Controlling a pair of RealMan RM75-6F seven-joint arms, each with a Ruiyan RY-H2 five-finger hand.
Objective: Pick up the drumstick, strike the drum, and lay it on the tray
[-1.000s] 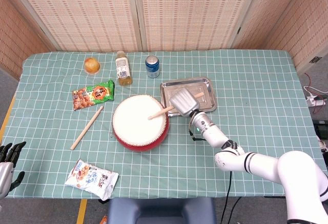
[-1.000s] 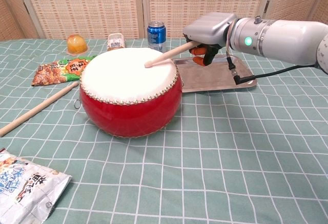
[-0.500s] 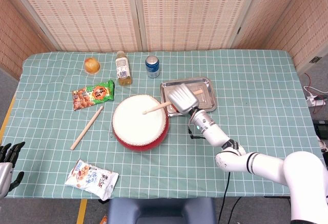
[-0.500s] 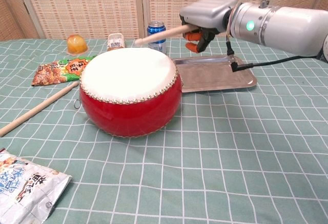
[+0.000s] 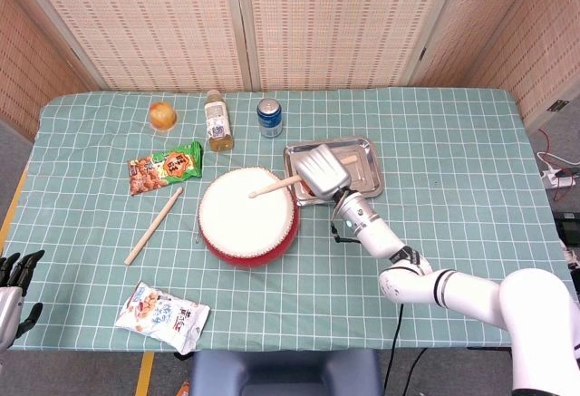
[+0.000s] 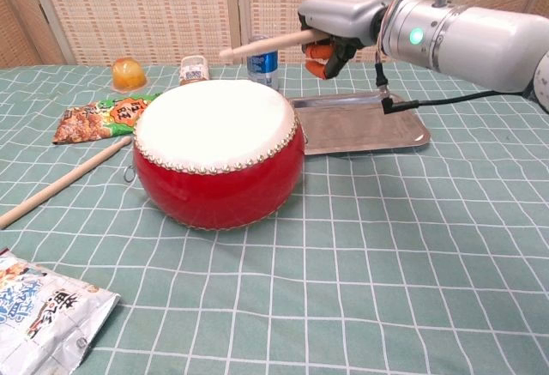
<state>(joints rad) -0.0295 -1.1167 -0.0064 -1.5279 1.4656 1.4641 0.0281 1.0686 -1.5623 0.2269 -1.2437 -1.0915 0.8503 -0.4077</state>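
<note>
One hand works: the right hand (image 6: 339,25) grips the drumstick (image 6: 262,45) partway along, fingers closed round it. Stick tip hangs clear above the drum (image 6: 216,152), probably poised for a strike or just off one. The tray (image 6: 369,126) lies just beside the drum, under the hand. Chest view shows the air gap; head view alone shows the idle left hand (image 5: 13,274), fingers apart; a second stick (image 5: 153,225) lies beside the drum.

Pale wooden drumstick (image 6: 262,45) angled above red drum (image 6: 216,154); steel tray (image 6: 369,124) beside.
</note>
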